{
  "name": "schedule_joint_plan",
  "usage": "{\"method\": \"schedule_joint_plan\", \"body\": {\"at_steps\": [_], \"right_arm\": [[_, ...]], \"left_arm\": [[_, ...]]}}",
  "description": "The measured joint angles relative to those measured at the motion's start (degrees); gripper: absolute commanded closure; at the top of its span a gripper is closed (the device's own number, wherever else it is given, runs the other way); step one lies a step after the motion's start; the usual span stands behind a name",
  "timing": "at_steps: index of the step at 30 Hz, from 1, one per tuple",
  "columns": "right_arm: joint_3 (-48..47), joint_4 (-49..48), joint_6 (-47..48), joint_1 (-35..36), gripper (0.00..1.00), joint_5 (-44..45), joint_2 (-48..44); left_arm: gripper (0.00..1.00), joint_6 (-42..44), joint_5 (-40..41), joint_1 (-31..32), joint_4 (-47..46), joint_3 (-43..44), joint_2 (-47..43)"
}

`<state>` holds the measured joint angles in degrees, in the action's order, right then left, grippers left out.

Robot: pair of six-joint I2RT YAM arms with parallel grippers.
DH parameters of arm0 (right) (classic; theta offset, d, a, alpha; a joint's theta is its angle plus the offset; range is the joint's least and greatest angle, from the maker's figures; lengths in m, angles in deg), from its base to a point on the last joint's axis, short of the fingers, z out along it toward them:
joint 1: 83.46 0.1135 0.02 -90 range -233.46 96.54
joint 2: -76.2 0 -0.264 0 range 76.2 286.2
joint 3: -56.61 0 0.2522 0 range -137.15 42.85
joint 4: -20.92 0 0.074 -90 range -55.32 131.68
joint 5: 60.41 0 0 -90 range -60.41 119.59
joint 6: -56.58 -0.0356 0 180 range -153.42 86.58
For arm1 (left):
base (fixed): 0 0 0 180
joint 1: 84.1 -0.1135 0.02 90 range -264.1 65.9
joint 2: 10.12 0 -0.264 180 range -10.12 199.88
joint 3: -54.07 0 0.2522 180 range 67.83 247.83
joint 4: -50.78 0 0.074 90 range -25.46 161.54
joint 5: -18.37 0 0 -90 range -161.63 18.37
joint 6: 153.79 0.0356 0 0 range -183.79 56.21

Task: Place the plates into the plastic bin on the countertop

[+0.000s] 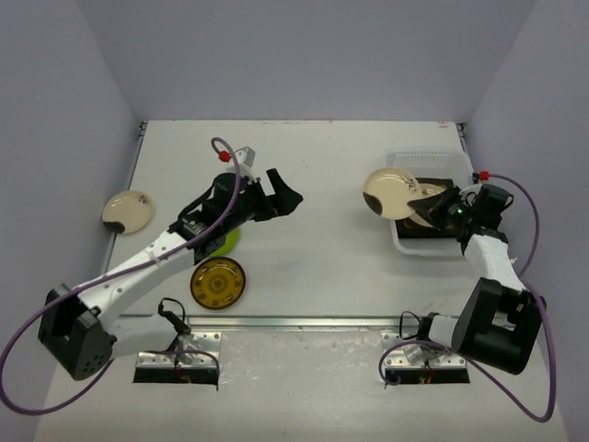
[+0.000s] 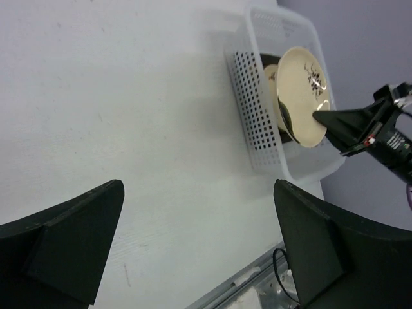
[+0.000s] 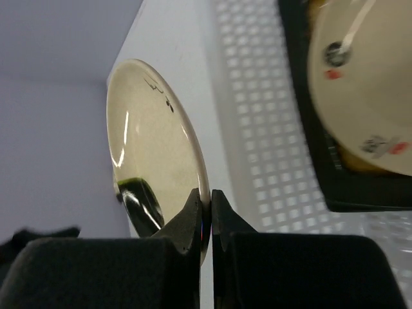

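Pinching the cream plate (image 3: 154, 154) by its rim with my right claw (image 3: 207, 198), I am holding it tilted above the plastic bin (image 1: 421, 155) at the right edge of the table (image 1: 322, 267), ready for release; my left claw (image 2: 198, 193) is gaping empty.

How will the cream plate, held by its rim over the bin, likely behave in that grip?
The cream plate looks glossy, with bright reflections, so it may slip or pivot between the right jaws, which pinch only its thin rim. It seems rigid, likely ceramic, so probably breakable if dropped onto the plates in the plastic bin.
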<state>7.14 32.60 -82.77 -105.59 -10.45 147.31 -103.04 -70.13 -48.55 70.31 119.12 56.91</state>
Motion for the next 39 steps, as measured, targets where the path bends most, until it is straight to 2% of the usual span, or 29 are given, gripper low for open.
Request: {"method": "schedule_joint_plan", "body": {"at_steps": [4,9,10,11,14,16,17,21,25,29,31,34,39], "right_arm": [[0.0,1.9,-1.8,-7.0,1.0,10.6,-0.1],[-0.9,3.4,-2.3,-8.1,0.95,20.5,4.4],[-1.3,3.7,-2.3,-8.1,0.85,21.6,5.9],[-1.9,4.1,-2.3,-8.1,0.68,22.6,7.3],[-3.3,4.9,-2.5,-8.1,0.29,25.0,9.8],[-3.8,5.0,-2.3,-8.1,0.14,25.9,9.9],[-4.2,5.0,-2.3,-8.1,0.11,26.0,9.9],[-7.1,6.7,-1.5,-7.5,0.01,26.1,9.9],[-8.5,7.5,0.4,-5.5,0.01,26.1,7.4],[-8.2,8.7,3.4,1.3,0.01,24.0,1.8],[-7.8,8.3,4.8,6.7,0.01,21.0,-0.9],[-5.6,5.4,5.7,12.7,0.01,12.0,-4.3],[-1.6,1.6,5.3,13.5,0.01,-0.2,-4.9]], "left_arm": [[0.0,0.8,4.9,0.0,3.6,-0.7,-10.9],[0.0,1.3,14.0,0.0,11.8,-0.7,-15.6],[0.0,1.2,16.1,0.0,13.4,-0.7,-15.8],[0.0,1.1,18.1,0.0,14.9,-0.7,-15.7],[0.0,0.4,23.2,-0.5,18.8,-0.7,-14.6],[0.0,-0.1,24.5,-1.2,19.9,-0.9,-13.2],[0.0,-0.2,24.8,-1.6,20.1,-1.1,-12.5],[0.0,-1.0,22.1,-6.7,19.0,-3.1,-8.3],[0.0,-1.8,16.9,-17.6,18.0,-4.4,-2.4],[0.0,-5.5,15.7,-27.3,17.8,-5.1,1.0],[0.0,-8.2,17.1,-30.2,17.6,-5.5,1.1],[0.0,-13.2,20.6,-34.9,17.6,-5.5,1.7],[0.0,-20.5,26.5,-47.2,17.6,-5.5,6.0]]}}
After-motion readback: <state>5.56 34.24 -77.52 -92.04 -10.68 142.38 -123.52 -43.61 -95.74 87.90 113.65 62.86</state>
